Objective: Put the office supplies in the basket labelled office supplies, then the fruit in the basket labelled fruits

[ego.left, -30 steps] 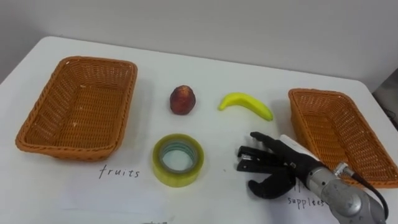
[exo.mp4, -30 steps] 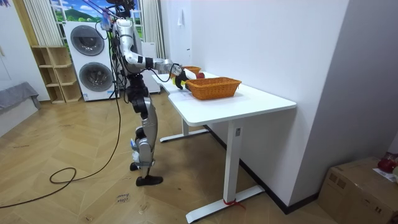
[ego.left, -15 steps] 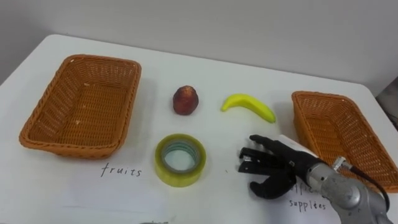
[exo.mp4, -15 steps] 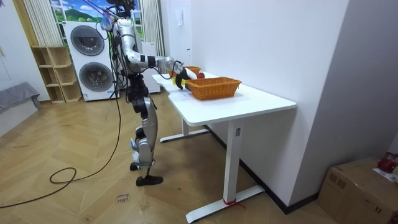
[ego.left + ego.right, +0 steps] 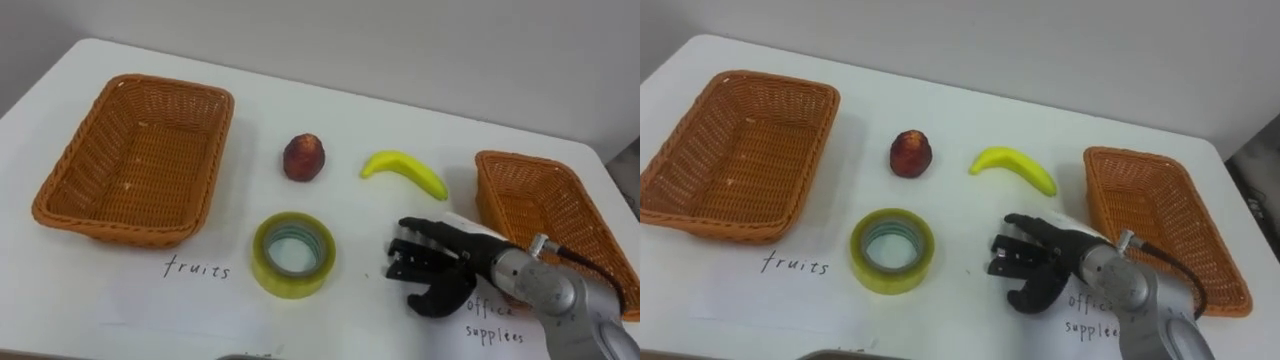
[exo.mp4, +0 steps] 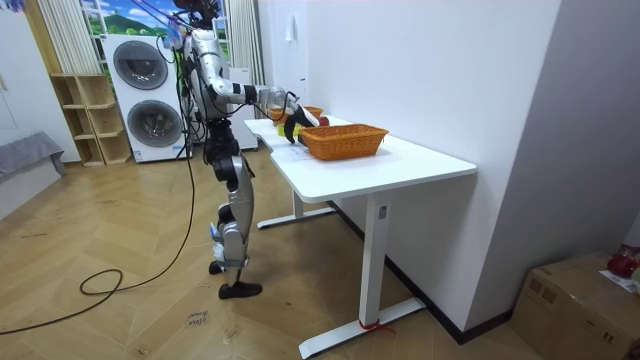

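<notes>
The right hand [image 5: 452, 266] hangs low over the near right of the bench [image 5: 350, 105], fingers straight and apart, holding nothing. Bare top separates it from the tape roll [image 5: 292, 255] on its left. Farther back lie the banana [image 5: 404, 171] and a red fruit [image 5: 303, 158], between the left basket [image 5: 120, 226] and the right basket [image 5: 525, 160], each near a side edge.

Right basket [image 5: 545, 215]: outer end cut by the left eye view's edge. Right hand [image 5: 440, 270], just left of the basket, overlaps part of the handwritten label [image 5: 492, 325]. Its forearm runs off the corner below the basket. Room view: things beyond the basket are mostly hidden by it, too small to tell apart. Grey sliver [image 5: 245, 357] far left of the basket is clipped by the bottom edge, unidentifiable.
</notes>
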Motion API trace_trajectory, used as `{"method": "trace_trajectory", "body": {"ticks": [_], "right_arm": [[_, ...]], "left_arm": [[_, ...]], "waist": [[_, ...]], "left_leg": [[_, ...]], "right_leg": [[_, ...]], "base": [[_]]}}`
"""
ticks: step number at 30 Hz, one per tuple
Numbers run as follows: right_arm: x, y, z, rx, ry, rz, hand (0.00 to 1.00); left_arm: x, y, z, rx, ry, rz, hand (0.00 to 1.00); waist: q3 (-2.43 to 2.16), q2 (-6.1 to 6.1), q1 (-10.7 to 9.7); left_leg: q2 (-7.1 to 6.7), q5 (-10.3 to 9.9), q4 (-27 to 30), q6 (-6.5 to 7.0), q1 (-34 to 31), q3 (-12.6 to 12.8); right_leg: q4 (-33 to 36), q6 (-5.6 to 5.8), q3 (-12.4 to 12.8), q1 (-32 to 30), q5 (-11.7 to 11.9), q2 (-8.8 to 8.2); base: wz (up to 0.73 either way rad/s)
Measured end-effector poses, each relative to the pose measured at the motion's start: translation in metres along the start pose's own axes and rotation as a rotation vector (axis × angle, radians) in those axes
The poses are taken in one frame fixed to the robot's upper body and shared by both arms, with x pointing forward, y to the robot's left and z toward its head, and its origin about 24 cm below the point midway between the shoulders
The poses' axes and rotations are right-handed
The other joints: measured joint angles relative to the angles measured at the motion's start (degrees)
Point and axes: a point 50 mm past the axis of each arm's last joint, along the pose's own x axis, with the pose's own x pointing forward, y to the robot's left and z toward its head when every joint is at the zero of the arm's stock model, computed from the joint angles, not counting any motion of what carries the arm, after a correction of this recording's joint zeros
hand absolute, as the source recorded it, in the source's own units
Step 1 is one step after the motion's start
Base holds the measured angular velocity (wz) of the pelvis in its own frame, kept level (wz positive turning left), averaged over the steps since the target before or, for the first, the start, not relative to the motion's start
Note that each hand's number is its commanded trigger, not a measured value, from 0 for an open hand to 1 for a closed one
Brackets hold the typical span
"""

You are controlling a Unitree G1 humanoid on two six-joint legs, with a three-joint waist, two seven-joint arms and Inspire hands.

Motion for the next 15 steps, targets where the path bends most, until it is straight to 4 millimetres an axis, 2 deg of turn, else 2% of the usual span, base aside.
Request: {"method": "trace_trajectory", "body": {"ticks": [12, 13, 14, 15], "right_arm": [[0.0004, -0.0044, 0.0014, -0.036, 0.028, 0.016, 0.0], [0.0004, -0.0047, 0.0016, -0.038, 0.029, 0.019, 0.05], [0.0003, -0.0049, 0.0018, -0.039, 0.029, 0.02, 1.0], [0.0002, -0.005, 0.0019, -0.039, 0.029, 0.019, 1.0]], "left_arm": [[0.0002, 0.0002, 0.0007, -0.001, -0.001, 0.0, 0.0], [0.0002, 0.0002, 0.0006, -0.001, -0.001, 0.0, 0.0], [0.0002, 0.0002, 0.0007, -0.001, -0.001, 0.0, 0.0], [0.0002, 0.0002, 0.0008, -0.001, -0.002, 0.0, 0.0]], "waist": [[-0.01, 0.02, 0.28], [-0.01, 0.02, 0.29], [-0.01, 0.01, 0.37], [-0.01, 0.01, 0.39]], "left_leg": [[0.0, 0.0, 0.22, 0.0, -0.4, -0.38], [0.01, 0.0, 0.22, 0.0, -0.41, -0.38], [0.01, 0.0, 0.19, 0.0, -0.43, -0.39], [0.01, 0.0, 0.17, 0.0, -0.43, -0.38]], "right_leg": [[-0.05, -0.09, -0.68, -0.08, 0.08, -0.05], [-0.06, -0.09, -0.7, -0.08, 0.08, -0.05], [-0.05, -0.09, -0.66, -0.12, 0.08, -0.03], [-0.05, -0.09, -0.63, -0.14, 0.08, -0.03]], "base": [[0.01], [0.0], [0.0], [0.0]]}}
